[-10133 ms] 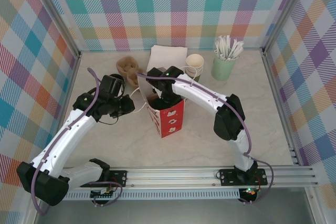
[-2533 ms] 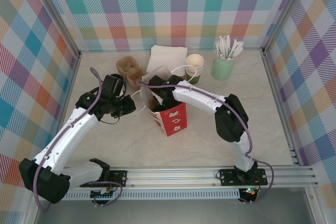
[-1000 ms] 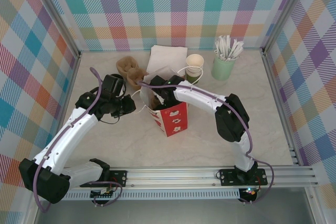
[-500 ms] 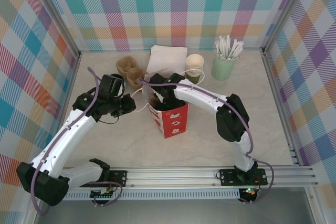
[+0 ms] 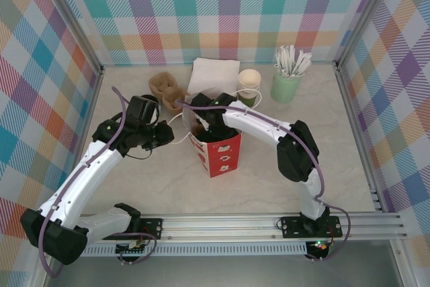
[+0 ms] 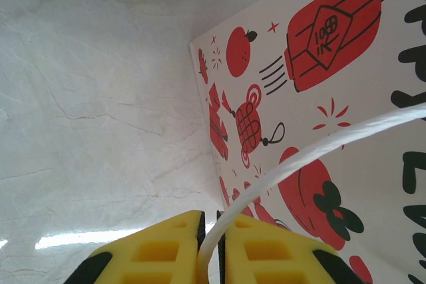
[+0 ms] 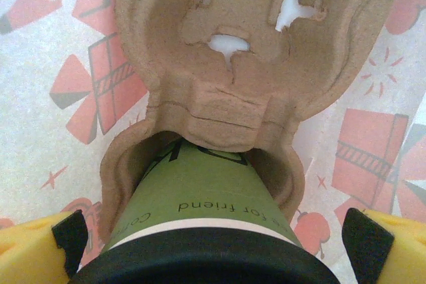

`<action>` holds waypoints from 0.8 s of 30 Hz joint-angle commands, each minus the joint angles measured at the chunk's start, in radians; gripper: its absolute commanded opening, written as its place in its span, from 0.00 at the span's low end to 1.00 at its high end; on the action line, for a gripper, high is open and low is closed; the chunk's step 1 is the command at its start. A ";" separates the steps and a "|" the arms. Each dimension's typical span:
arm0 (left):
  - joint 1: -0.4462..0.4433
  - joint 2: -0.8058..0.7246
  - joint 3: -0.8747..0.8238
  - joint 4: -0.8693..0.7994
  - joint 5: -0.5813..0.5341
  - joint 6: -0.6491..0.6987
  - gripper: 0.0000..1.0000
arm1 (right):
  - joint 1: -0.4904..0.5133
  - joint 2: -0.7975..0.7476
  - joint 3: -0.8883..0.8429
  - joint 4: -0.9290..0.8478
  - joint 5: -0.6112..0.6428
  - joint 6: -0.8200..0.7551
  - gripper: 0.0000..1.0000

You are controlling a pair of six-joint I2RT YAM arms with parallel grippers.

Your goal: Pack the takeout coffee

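- The red-and-white bag (image 5: 222, 156) is standing upright on the tabletop (image 5: 269, 179).
- A brown pulp carrier (image 7: 226, 64) is lying inside the bag.
- The takeout coffee (image 7: 200, 204) is sitting in one of the carrier's pockets.
- The right tool (image 7: 213, 257) is spreading wide on either side of the coffee's top.
- The left tool (image 6: 211, 231) is pinching the bag's white handle cord (image 6: 299, 157).

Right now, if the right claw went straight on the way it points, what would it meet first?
Probably the green cup directly ahead, seated in the brown pulp carrier.
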 commanded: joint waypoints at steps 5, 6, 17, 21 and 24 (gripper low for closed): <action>-0.006 -0.012 0.023 0.000 -0.002 0.007 0.16 | 0.000 -0.041 0.018 -0.024 -0.007 0.011 1.00; -0.006 -0.010 0.023 0.000 -0.003 0.008 0.16 | -0.001 -0.041 0.018 -0.024 -0.006 0.011 1.00; -0.006 -0.007 0.026 0.000 0.000 0.008 0.16 | -0.001 -0.047 0.026 -0.026 -0.002 0.010 1.00; -0.006 -0.005 0.028 0.000 -0.001 0.010 0.16 | 0.000 -0.047 0.032 -0.030 -0.004 0.009 1.00; -0.007 -0.002 0.031 0.002 0.000 0.011 0.16 | -0.001 -0.047 0.034 -0.031 -0.008 0.008 1.00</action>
